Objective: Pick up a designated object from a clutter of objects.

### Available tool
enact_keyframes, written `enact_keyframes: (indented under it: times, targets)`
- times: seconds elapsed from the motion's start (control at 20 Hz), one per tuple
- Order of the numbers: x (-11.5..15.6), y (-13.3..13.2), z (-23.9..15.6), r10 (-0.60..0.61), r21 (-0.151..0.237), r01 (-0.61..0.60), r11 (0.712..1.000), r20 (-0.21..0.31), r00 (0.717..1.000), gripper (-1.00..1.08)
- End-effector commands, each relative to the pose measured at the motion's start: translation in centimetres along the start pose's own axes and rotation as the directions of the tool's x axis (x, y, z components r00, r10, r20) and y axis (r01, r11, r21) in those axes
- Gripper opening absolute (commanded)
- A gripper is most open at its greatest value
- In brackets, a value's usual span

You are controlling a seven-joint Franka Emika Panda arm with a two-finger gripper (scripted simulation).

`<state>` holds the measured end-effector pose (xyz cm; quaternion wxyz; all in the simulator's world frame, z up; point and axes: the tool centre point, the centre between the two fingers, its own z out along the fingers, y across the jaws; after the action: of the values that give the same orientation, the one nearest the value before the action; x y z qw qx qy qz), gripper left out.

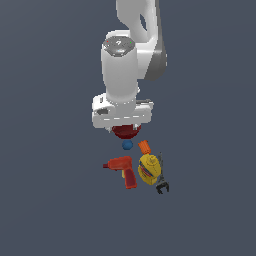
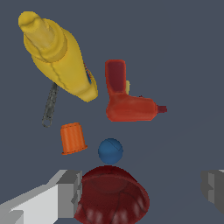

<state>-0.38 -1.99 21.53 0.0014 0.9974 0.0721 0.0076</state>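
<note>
The small blue ball [image 1: 127,145] [image 2: 110,151] lies on the floor between the dark red bowl [image 1: 125,132] [image 2: 111,199] and the red power drill [image 1: 122,170] [image 2: 127,98]. An orange ridged piece [image 1: 144,146] [image 2: 73,138] sits close beside the ball. My gripper [image 2: 140,190] hangs open above the bowl and holds nothing; its grey fingers [image 2: 65,192] stand wide apart. It is a little short of the ball. In the exterior view the white hand [image 1: 122,112] covers the fingers and part of the bowl.
A yellow container [image 1: 149,169] [image 2: 59,54] lies next to the drill. A dark grey wrench [image 1: 161,182] [image 2: 50,106] pokes out from behind the container. All the items crowd together on a plain dark grey floor [image 1: 50,200].
</note>
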Motion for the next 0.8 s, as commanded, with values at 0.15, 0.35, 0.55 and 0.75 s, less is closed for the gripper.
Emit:
enact_keyframes:
  times: [0.15, 0.35, 0.55, 0.75]
  targets:
    - [-1.1, -0.7, 5.6, -0.115, -0.002, 0.115, 0.993, 0.007, 0.993, 1.00]
    - [-2.1, -1.3, 8.8, -0.185, 0.000, 0.185, 0.983, 0.010, 0.983, 1.00]
    - [-3.0, -1.7, 11.1, -0.237, 0.004, 0.237, 0.972, 0.012, 0.971, 1.00]
    - [-3.7, -2.1, 12.6, -0.271, 0.006, 0.271, 0.963, 0.013, 0.962, 1.00]
